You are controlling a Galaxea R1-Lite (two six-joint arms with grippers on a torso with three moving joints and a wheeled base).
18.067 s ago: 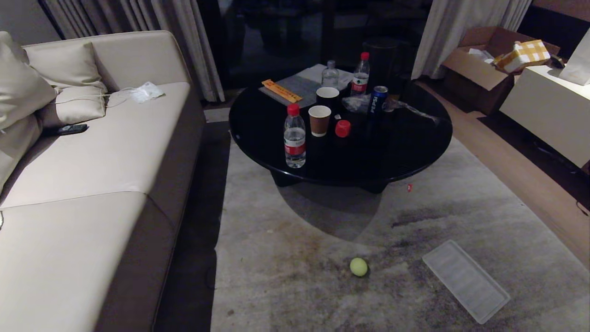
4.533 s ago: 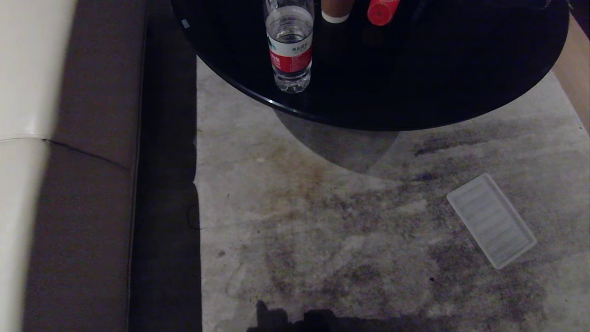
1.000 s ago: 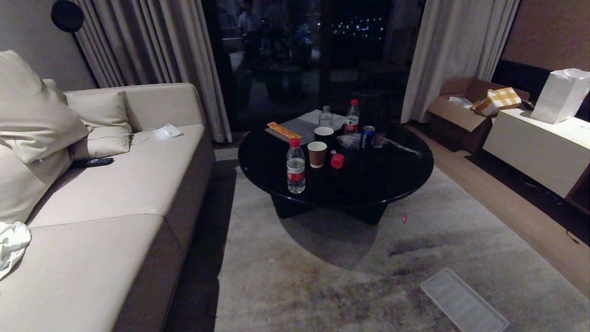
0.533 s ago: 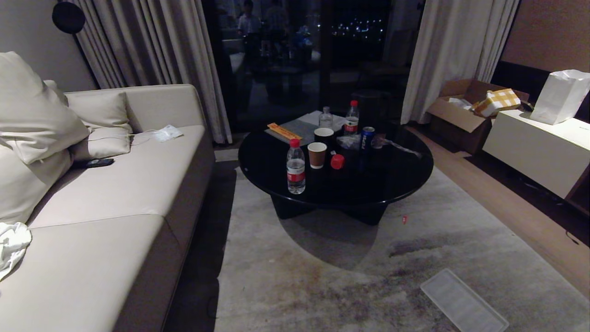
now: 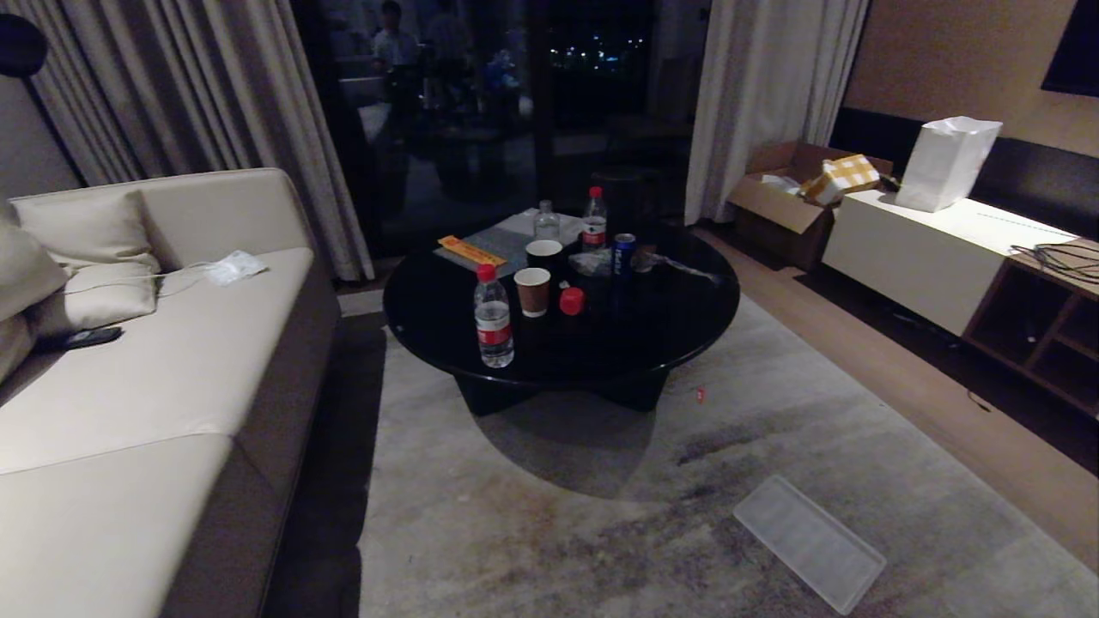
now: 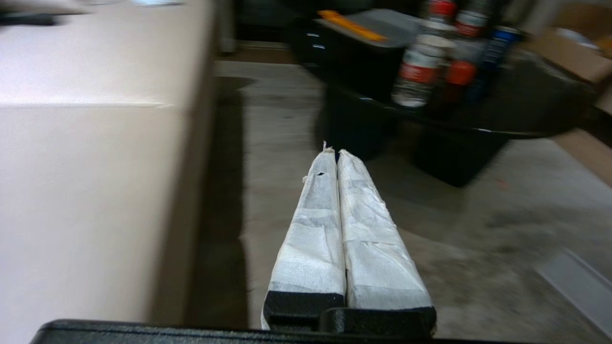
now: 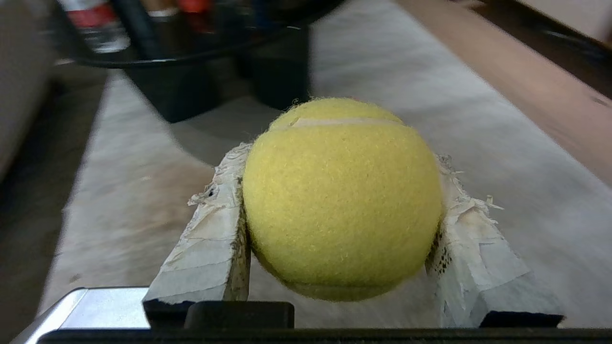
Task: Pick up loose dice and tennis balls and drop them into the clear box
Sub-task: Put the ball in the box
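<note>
The head view looks down across the room; both low wrist views face the black round worktop (image 5: 601, 343) nearby.

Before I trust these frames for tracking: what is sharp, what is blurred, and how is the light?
Head view: dim room, black table throws a dark shadow on the rug. Right wrist view: tennis ball sharp, background smeared. Left wrist view: left claw fairly sharp, bottles behind blurred.

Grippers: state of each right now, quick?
Left gripper: closed, holding nothing.
Right gripper: closed on a tennis ball.
</note>
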